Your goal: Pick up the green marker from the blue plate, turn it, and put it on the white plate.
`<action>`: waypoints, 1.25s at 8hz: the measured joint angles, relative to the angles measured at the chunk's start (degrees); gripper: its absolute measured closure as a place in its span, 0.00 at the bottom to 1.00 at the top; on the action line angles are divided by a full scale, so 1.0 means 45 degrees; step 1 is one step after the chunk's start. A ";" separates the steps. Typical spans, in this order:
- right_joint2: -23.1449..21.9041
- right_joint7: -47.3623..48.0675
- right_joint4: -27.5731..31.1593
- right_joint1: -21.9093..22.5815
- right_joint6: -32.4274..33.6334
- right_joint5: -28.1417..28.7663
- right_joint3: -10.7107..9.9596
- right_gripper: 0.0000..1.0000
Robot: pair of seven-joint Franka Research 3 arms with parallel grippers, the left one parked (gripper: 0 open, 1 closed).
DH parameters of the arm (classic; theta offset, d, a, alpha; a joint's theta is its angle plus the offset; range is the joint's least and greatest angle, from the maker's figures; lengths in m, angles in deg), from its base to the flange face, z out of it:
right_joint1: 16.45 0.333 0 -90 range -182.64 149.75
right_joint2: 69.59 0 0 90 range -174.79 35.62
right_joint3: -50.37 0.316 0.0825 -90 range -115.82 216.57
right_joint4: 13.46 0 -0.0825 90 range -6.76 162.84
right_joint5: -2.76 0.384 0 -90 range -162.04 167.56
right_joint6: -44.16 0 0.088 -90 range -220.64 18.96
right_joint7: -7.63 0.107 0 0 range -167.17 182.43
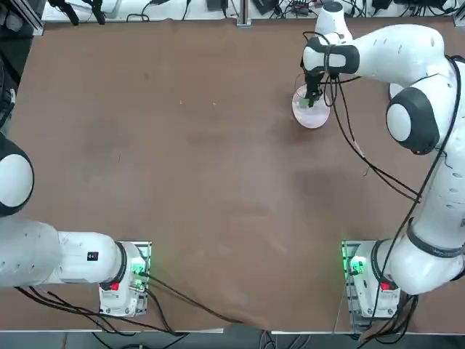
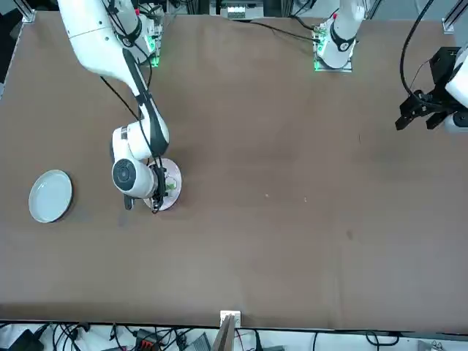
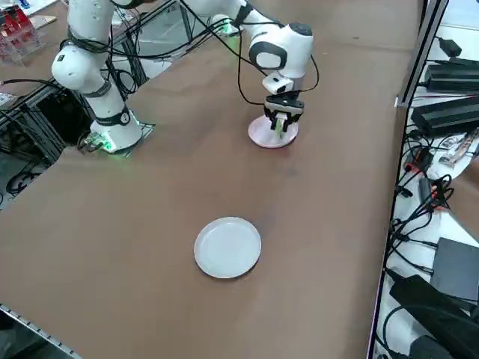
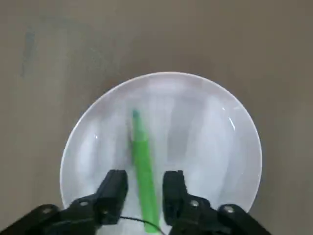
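From overhead, my right gripper [image 1: 312, 99] hangs over a plate [image 1: 310, 111] at the far right of the brown table [image 1: 182, 167], my forearm reaching in from the right. A speck of green, the marker [image 1: 305, 103], shows beside my fingers on that plate. The other plate is hidden under my arm in this view.

From across the table, my gripper [image 2: 156, 201] is down at the plate [image 2: 168, 185], which is mostly covered by my wrist. A glimpse of the marker [image 2: 170, 187] shows there. A second plate, the greyish one [image 2: 50, 195], sits well apart toward the table's edge, with nothing on it.

From my right side, my gripper [image 3: 280, 129] points straight down onto the far plate [image 3: 271, 133], and the marker [image 3: 280, 128] stands out green between my fingers. The nearer plate [image 3: 227, 247] lies alone in the middle of the brown top.

At my wrist, the marker [image 4: 143, 167] lies on the plate [image 4: 220, 142], its length running away from me, its near end between my two fingers [image 4: 113, 190]. My gripper [image 4: 145, 191] stands parted, a sliver of gap on each side of the marker, so I am straddling it and not gripping it.
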 joint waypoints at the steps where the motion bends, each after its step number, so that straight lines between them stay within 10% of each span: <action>1: -0.0076 -0.0072 -0.0033 0.0000 0.0000 -0.0071 -0.0016 0.30; 3: -0.0691 -0.1185 -0.0235 -0.0043 0.0417 -0.0177 -0.0170 0.00; 10: -0.3617 -1.1767 -0.2640 -0.2632 0.4799 -0.0218 -0.0456 0.00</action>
